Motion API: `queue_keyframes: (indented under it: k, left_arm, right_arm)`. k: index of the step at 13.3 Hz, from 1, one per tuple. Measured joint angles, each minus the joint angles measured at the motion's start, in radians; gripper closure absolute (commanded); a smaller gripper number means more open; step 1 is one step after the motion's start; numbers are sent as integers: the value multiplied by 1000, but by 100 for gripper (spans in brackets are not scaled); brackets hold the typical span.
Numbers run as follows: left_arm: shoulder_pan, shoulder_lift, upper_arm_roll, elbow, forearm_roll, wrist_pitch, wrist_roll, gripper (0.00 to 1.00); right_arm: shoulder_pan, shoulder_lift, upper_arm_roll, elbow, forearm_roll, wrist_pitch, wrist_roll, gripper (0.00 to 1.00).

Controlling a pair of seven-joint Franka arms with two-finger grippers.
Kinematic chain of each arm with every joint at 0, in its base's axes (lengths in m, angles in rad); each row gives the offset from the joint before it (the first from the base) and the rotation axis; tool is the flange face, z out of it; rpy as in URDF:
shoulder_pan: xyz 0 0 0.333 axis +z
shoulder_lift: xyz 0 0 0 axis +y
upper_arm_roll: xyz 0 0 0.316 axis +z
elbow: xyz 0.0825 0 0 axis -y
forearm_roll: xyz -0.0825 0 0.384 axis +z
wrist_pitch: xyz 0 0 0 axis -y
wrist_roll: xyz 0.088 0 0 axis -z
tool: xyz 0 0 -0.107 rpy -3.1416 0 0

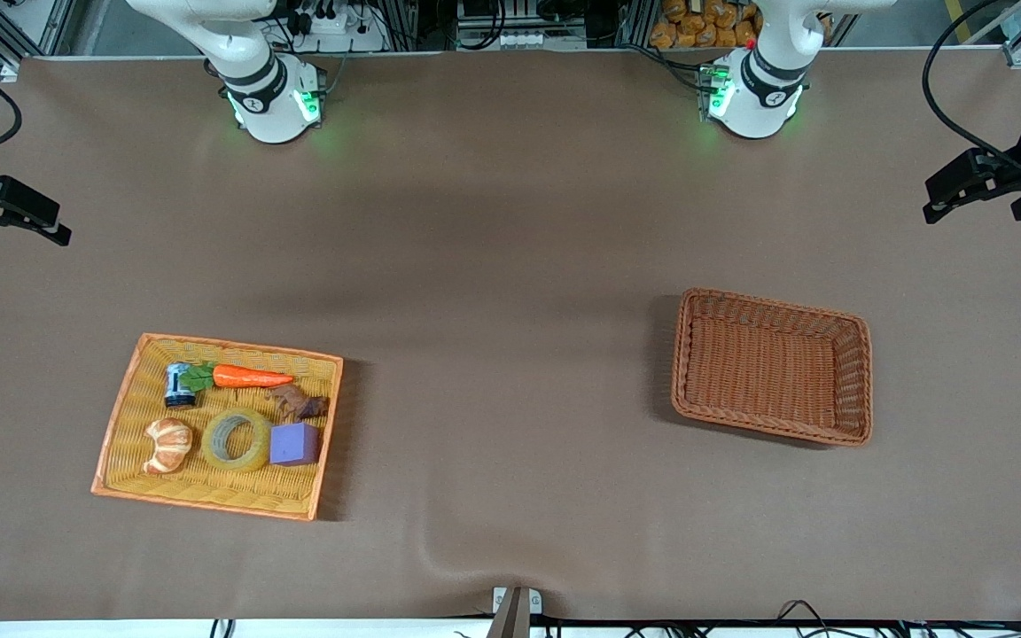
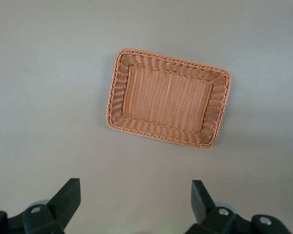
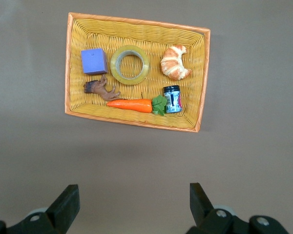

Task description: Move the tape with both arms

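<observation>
The tape (image 1: 236, 440), a yellowish ring with a grey-white core, lies flat in the orange-rimmed yellow tray (image 1: 118, 412) toward the right arm's end of the table, between a croissant and a purple cube. It also shows in the right wrist view (image 3: 130, 64), inside the tray (image 3: 136, 20). My right gripper (image 1: 58, 232) is open and empty, high over the table's edge at that end; its own view (image 3: 134, 191) shows bare table between the jaws. My left gripper (image 1: 931, 213) is open and empty, high over the other end, with bare table between its jaws (image 2: 135, 187).
The tray also holds a carrot (image 1: 249, 377), a croissant (image 1: 167, 443), a purple cube (image 1: 293, 443), a small can (image 1: 179, 384) and a brown toy figure (image 1: 300, 403). An empty brown wicker basket (image 1: 865, 381) stands toward the left arm's end, also in the left wrist view (image 2: 118, 97).
</observation>
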Motion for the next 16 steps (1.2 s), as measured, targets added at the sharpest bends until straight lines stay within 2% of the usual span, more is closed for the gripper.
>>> queue_keyframes:
  k: [16]
  left_arm:
    - [-2,23,-2,-4,-1,-6,80,0]
  right_arm:
    - [0,17,4,-3,0,0,-2,0]
